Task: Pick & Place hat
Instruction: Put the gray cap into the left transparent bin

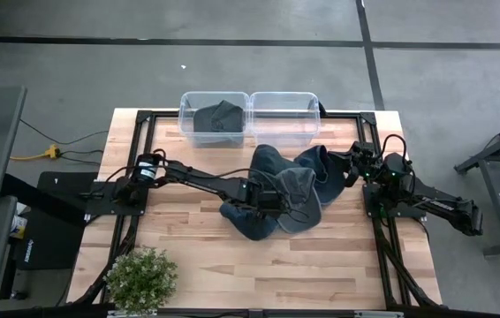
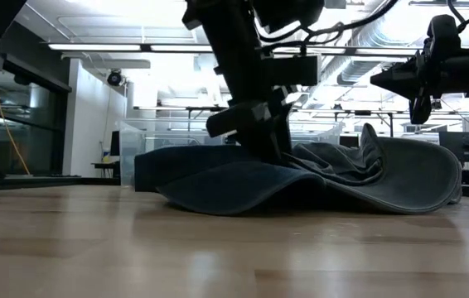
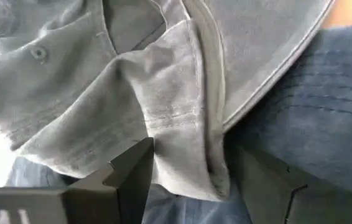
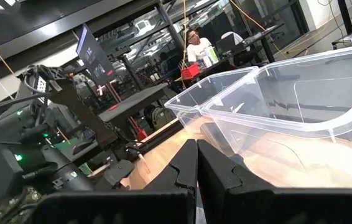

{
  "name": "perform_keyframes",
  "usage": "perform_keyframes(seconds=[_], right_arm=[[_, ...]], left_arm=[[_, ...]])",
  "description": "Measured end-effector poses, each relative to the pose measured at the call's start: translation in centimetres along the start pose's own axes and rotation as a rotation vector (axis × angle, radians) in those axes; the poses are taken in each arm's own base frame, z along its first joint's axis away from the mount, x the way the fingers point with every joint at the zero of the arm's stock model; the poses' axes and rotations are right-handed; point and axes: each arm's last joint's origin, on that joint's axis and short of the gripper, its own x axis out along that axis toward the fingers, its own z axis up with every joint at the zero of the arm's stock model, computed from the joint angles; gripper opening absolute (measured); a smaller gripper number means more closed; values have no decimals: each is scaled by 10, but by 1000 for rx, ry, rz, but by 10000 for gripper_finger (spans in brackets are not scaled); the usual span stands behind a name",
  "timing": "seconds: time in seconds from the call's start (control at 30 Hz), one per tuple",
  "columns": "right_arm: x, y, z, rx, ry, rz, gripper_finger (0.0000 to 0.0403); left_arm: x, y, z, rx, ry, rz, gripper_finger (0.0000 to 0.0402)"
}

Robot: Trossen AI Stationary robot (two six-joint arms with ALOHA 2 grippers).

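A pile of soft hats lies mid-table. Its top one is a grey hat (image 1: 296,188) (image 3: 163,81), resting on blue hats (image 1: 268,161) (image 3: 325,106). My left gripper (image 1: 272,200) (image 3: 191,183) reaches in from the table's left, slanting down onto the pile (image 2: 317,178). It is open, with a raised fold of the grey hat between its fingers. My right gripper (image 1: 354,162) (image 4: 196,168) hovers shut at the table's right, above the pile's edge, touching nothing. My left gripper stands astride a raised fold of the grey hat (image 3: 188,155), one finger (image 3: 132,177) on each side. It comes slanting down from the table's left. The cloth reaches the fingers' inner sides; whether they press it I cannot tell. The hat lies on the pile.
Two clear bins stand side by side at the far edge. The left bin (image 1: 188,104) holds a dark hat (image 1: 216,119); the right bin (image 1: 307,102) (image 4: 300,93) shows nothing inside. A small potted plant (image 1: 141,278) stands at the near left corner. Bare wood lies near the front edge.
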Motion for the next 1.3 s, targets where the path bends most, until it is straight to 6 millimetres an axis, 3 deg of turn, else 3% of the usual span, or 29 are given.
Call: perform_keyframes(seconds=[0.33, 0.63, 0.77, 1.03, 1.3], right_arm=[[0, 0, 0, 0, 0, 0, 1], [0, 0, 0, 0, 0, 0, 1], [0, 0, 0, 0, -1, 0, 1], [0, 0, 0, 0, 0, -1, 1], [0, 0, 0, 0, 0, -1, 1]], left_arm=[[0, 6, 8, 116, -72, 73, 209], [-1, 10, 14, 110, -116, 125, 204], [-1, 11, 14, 117, -104, 166, 162], [-1, 10, 13, 109, -90, 156, 17], [-1, 9, 10, 84, -72, 138, 8]])
